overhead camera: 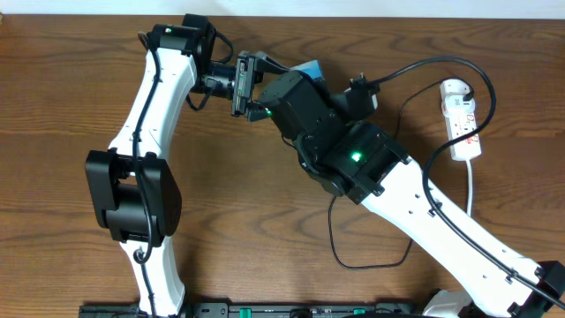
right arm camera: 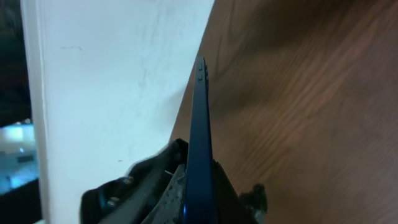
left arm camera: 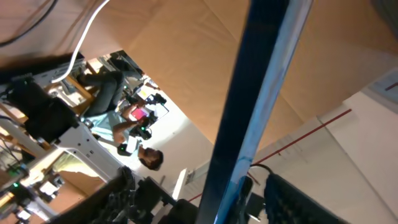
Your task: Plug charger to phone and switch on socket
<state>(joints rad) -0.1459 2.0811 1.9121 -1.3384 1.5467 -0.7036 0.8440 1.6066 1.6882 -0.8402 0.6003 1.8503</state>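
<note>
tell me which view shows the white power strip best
Overhead view: the white power strip lies in full sight at the right of the table, with its white cord trailing off. Neither wrist view shows it.

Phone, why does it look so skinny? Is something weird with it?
Yes. The phone is not lying flat on the table. The right gripper pinches it turned on edge, so the wrist camera sees only a dark blue sliver. No crack or bend shows.
</note>
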